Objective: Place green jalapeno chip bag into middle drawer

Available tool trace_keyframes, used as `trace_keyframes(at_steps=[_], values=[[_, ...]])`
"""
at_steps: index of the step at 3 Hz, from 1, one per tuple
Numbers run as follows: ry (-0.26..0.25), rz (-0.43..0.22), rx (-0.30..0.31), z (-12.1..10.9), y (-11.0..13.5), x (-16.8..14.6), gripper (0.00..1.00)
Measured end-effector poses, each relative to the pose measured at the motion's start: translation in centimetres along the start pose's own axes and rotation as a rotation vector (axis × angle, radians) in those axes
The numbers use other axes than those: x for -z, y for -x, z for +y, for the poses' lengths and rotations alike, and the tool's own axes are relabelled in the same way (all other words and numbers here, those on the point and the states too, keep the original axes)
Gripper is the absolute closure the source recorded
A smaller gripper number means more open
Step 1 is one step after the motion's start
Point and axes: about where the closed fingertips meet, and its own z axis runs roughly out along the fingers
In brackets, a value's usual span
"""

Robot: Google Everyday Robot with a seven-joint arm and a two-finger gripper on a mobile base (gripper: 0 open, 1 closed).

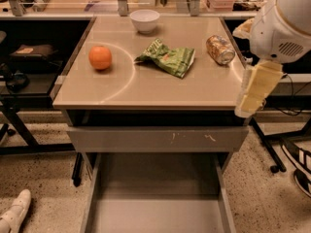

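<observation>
The green jalapeno chip bag (167, 57) lies crumpled on the tan table top (146, 89), just right of centre. The middle drawer (155, 198) is pulled out below the table, its flat grey floor bare. My gripper (255, 89), pale yellow under the white arm, hangs at the table's right front corner. It is to the right of the bag, apart from it, and holds nothing that I can see.
An orange (100, 58) sits left of the bag, a white bowl (145, 20) at the back, and a gold-brown can (220, 49) lies at the right. A shut grey drawer front (155, 139) with scratch marks is above the open drawer. Shoes (14, 212) lie on the floor.
</observation>
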Motion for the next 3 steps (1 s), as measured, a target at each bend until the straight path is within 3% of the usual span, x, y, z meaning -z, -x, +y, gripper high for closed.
trace_keyframes(at_steps=[1, 2, 3], values=[[-0.028, -0.084, 0.048, -2.2, 2.1, -1.9, 0.00], [-0.058, -0.210, 0.077, -4.5, 3.8, -3.7, 0.00], [-0.062, -0.278, 0.051, -6.1, 4.0, -5.3, 0.00]])
